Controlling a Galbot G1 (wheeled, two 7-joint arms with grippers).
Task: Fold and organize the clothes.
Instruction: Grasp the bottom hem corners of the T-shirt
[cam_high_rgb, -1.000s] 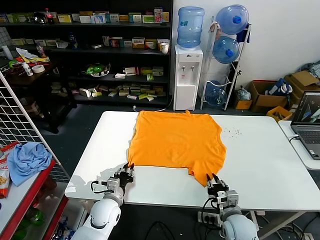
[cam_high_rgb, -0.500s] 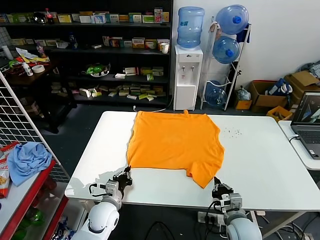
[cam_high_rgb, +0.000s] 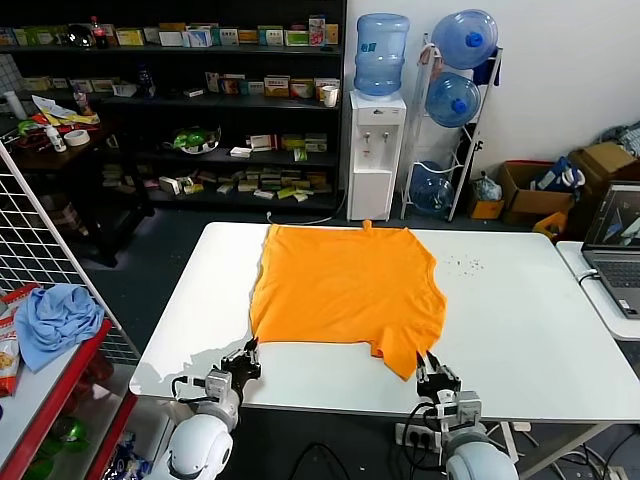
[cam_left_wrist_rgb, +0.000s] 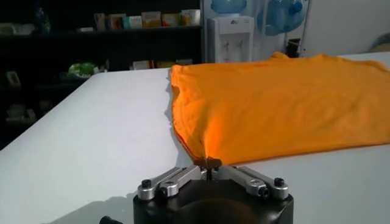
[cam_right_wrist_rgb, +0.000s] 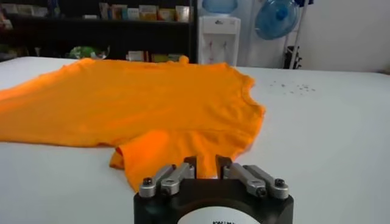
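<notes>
The bright orange T-shirt (cam_high_rgb: 345, 290) lies spread flat on the white table (cam_high_rgb: 520, 320), plain side up; no lettering shows. My left gripper (cam_high_rgb: 248, 352) is at the table's near edge, shut on the shirt's near left hem corner; the left wrist view shows its jaws (cam_left_wrist_rgb: 207, 164) pinching the cloth (cam_left_wrist_rgb: 274, 103). My right gripper (cam_high_rgb: 430, 362) is at the near edge by the shirt's near right sleeve tip. In the right wrist view it (cam_right_wrist_rgb: 206, 165) is open, with the edge of the orange sleeve (cam_right_wrist_rgb: 152, 103) lying between its fingers.
A light blue cloth (cam_high_rgb: 50, 320) lies on a red shelf beside a wire rack at the far left. A laptop (cam_high_rgb: 615, 245) sits on a second table at the right. A water dispenser (cam_high_rgb: 375, 150) and stocked shelves stand behind. Small specks (cam_high_rgb: 465, 265) dot the table.
The left gripper has drawn the hem corner slightly toward the near edge. The right gripper backed off the sleeve, then came forward again to its tip.
</notes>
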